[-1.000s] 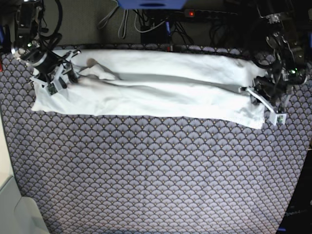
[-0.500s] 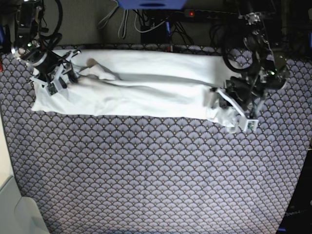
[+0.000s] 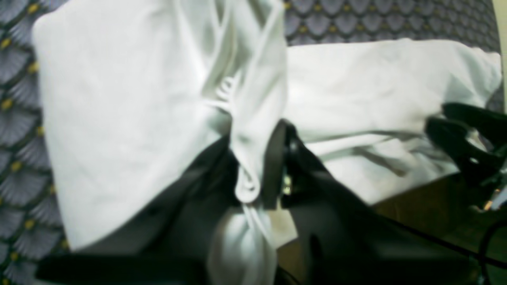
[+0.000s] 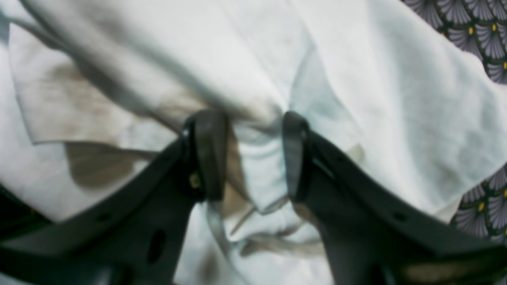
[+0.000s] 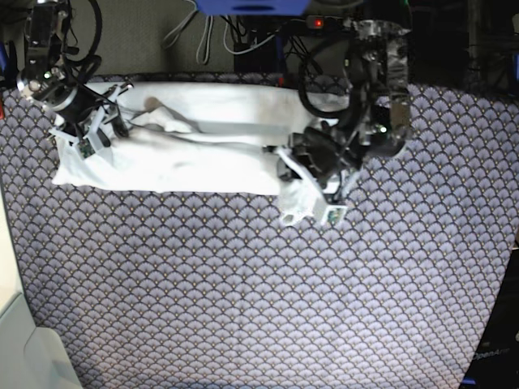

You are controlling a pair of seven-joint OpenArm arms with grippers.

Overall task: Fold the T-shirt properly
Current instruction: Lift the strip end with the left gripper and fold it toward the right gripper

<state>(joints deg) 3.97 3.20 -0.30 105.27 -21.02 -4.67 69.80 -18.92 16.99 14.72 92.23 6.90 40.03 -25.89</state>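
The white T-shirt (image 5: 186,150) lies as a long folded strip across the back of the patterned table. In the base view its right end is lifted and bunched at mid-table, where my left gripper (image 5: 312,207) is shut on it. The left wrist view shows that gripper (image 3: 247,158) pinching a gathered ridge of T-shirt (image 3: 130,99), with the cloth draping from it. My right gripper (image 5: 93,138) rests on the shirt's left end. In the right wrist view it (image 4: 250,154) stands open, its fingers (image 4: 206,154) apart with loose T-shirt (image 4: 376,99) folds between and over the tips.
A scale-patterned cloth (image 5: 243,308) covers the table. Cables and a power strip (image 5: 324,23) run along the back edge beside a blue object (image 5: 251,6). A white surface (image 5: 16,348) sits at the front left corner.
My left gripper has carried the shirt's right end leftward, from the far right to mid-table, shortening the strip. The right arm has stayed put.
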